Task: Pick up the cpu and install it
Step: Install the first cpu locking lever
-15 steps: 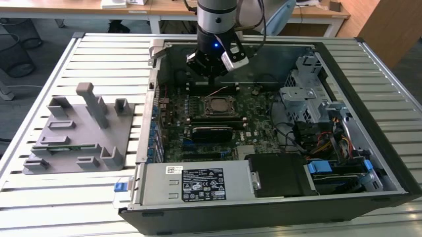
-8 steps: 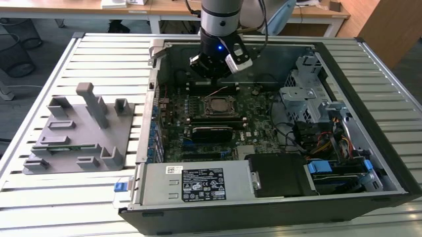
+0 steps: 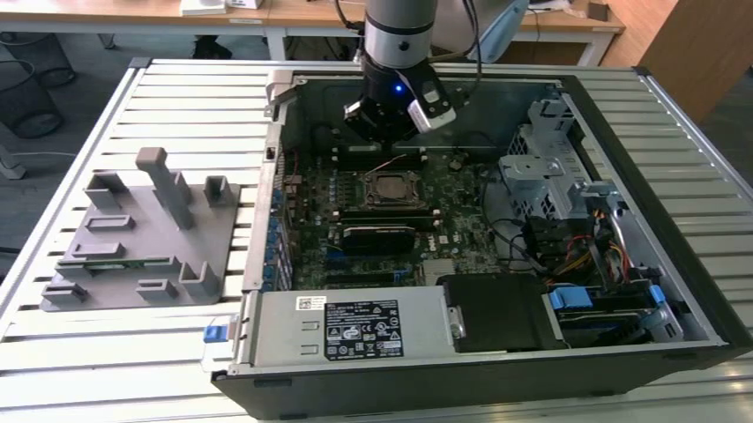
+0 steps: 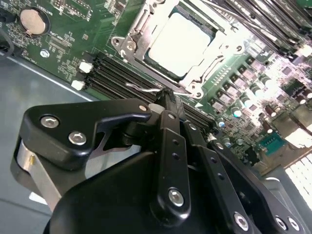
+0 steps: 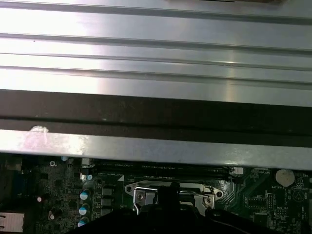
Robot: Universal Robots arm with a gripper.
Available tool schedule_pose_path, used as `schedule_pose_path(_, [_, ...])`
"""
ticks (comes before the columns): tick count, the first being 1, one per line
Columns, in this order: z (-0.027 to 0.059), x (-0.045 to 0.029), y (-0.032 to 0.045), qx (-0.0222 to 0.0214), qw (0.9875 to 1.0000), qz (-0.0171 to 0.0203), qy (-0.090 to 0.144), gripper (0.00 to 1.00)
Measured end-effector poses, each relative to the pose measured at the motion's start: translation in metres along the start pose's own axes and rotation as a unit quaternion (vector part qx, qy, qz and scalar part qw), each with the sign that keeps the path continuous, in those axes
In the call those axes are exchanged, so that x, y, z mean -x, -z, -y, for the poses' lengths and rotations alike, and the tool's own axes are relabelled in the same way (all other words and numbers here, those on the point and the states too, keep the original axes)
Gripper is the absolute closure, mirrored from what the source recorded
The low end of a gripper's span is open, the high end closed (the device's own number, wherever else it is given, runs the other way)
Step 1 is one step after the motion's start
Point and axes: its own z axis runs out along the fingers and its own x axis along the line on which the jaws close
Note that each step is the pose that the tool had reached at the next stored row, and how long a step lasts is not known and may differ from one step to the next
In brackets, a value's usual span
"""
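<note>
i am hovering inside the open computer case [image 3: 659,150], and the cpu [image 4: 179,43] is sitting in its socket [image 3: 389,188] on the motherboard [image 3: 453,207], framed by the metal bracket. my pincer [image 4: 165,100] is hanging just beside the socket, toward the case's back wall, its fingers [image 4: 168,105] pressed together and grasping nothing. beyond that wall the slatted table [image 3: 118,352] is lying open; the grey fixture plate [image 3: 136,233] is standing close beside the case.
</note>
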Motion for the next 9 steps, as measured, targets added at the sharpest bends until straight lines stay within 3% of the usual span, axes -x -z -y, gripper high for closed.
schedule_pose_path(9, [-0.0024, 0.004, -0.0029, 0.0, 1.0, 0.0, 0.0, 0.89])
